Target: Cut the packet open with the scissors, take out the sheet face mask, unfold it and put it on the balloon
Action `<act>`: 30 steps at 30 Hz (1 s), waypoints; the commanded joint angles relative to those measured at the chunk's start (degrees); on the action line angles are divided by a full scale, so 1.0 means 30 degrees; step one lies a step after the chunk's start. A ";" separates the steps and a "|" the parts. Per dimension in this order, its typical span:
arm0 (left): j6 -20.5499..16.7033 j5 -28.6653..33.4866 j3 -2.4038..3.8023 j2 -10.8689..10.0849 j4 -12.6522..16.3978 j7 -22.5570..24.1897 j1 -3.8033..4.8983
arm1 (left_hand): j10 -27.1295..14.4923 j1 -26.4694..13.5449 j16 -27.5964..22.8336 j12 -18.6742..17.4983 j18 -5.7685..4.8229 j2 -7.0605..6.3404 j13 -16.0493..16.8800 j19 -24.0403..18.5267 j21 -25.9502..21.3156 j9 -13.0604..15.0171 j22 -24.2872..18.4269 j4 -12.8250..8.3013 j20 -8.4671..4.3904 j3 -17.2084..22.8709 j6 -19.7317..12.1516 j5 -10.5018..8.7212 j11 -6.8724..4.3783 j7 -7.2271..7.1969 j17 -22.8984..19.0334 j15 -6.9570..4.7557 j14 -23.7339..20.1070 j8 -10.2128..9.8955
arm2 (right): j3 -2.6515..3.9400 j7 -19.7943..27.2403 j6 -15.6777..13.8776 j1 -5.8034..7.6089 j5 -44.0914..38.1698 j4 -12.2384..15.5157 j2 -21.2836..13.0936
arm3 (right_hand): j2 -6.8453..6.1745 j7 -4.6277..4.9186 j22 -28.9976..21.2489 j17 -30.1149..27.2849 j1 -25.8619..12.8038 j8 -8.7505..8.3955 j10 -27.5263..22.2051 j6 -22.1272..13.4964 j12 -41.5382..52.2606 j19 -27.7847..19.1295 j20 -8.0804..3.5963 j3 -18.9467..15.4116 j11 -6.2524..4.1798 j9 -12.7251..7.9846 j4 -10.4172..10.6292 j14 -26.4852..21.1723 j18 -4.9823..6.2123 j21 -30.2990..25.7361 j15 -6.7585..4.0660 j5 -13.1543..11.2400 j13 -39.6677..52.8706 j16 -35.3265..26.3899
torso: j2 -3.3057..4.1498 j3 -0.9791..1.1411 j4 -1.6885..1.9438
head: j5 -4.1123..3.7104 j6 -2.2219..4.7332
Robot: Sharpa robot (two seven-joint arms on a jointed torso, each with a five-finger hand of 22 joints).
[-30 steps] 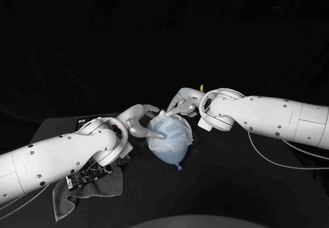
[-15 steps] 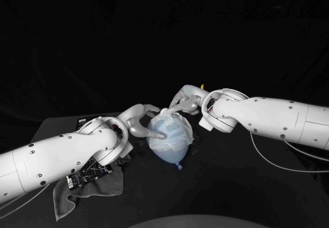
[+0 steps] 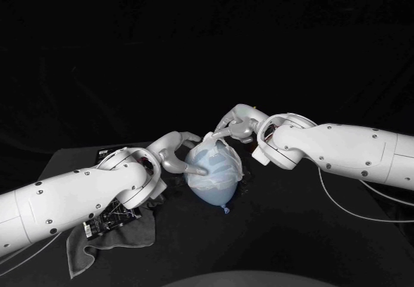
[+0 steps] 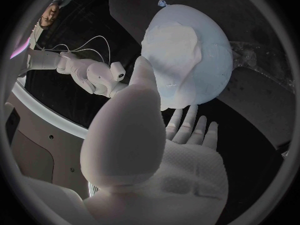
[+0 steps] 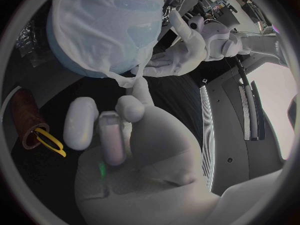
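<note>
Beside the spread left hand (image 3: 177,153), balloon (image 3: 212,192) under sheet face mask (image 3: 216,160), right hand (image 3: 236,126) pinching the mask's top edge

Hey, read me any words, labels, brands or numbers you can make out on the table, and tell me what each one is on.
No text here is readable.
Pale marks on the dark flat item lying on the grey cloth: too small to read.
The balloon and the sheet mask on it: no print visible.
</note>
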 commanded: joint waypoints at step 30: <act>0.0061 0.0472 0.0031 -0.0139 0.0244 0.0275 -0.0004 | 0.0341 0.0294 0.0320 0.0199 0.0346 0.0002 -0.0041 -0.0070 -0.0042 0.0063 0.0042 0.0028 0.0006 0.0232 0.0356 -0.0105 0.0056 0.2614 0.0099 -0.0065 0.0127 0.0163 | 0.0008 0.1556 -0.0518 0.0019 0.0365 -0.1294 -0.0028 | 0.0433 0.1794 -0.2590 0.4125 -0.1253 -0.1492 0.1544 -0.4166 0.7778 -0.2298 0.1396 -0.2170 0.0948 0.2754 -0.0273 0.2196 0.0773 -0.2900 0.0582 0.0028 0.9652 -0.0178 | 0.0042 -0.0035 -0.0031 | 0.0045 0.0021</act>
